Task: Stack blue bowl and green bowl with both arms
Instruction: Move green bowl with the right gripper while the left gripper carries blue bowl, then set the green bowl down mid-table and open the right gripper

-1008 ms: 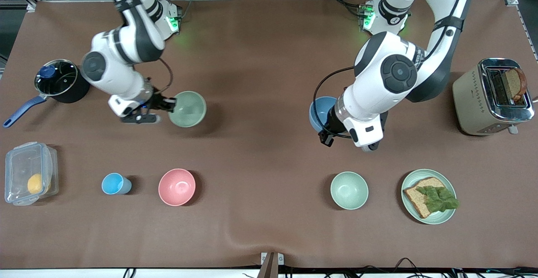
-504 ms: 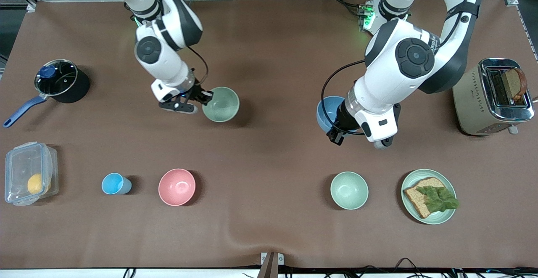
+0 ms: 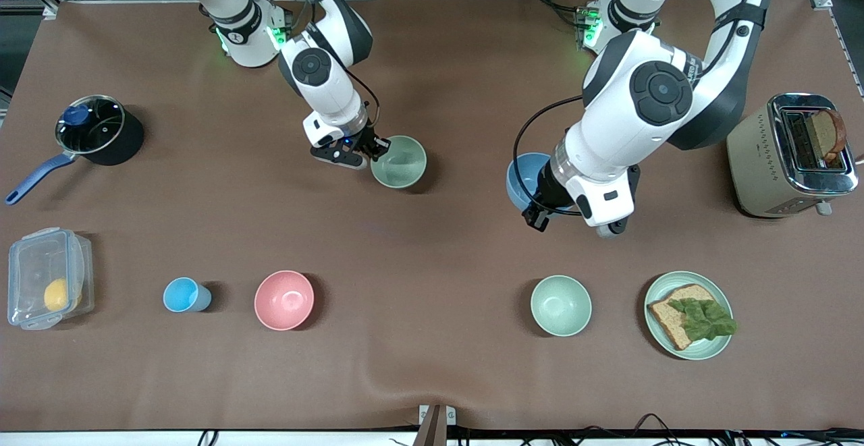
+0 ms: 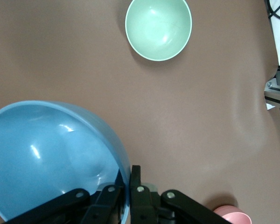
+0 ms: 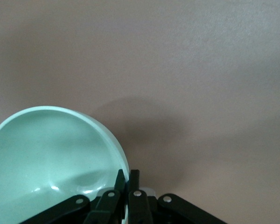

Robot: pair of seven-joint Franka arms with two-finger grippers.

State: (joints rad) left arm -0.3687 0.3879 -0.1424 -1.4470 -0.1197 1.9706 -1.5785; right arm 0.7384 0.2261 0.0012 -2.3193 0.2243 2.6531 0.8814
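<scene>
Gripping the rim of the green bowl (image 3: 399,161), the right gripper (image 3: 375,150) has its fingers pinched tight on the bowl's wall, one inside and one outside, as the right wrist view shows (image 5: 129,179). That bowl hangs over the bare brown table (image 3: 432,378), toward the right arm's end from the blue bowl (image 3: 522,179) and well apart from it. The left gripper (image 3: 533,215) is clamped the same way on the blue bowl's rim; in the left wrist view its fingers (image 4: 136,179) squeeze the wall of the blue bowl (image 4: 51,158), which tilts above the table. Taking the blue bowl as the mark, a paler mint bowl (image 3: 561,305) sits on the table nearer the front camera, and a toaster (image 3: 790,156) stands toward the left arm's end. A pink bowl (image 3: 284,299) rests nearer the camera and toward the right arm's end.
</scene>
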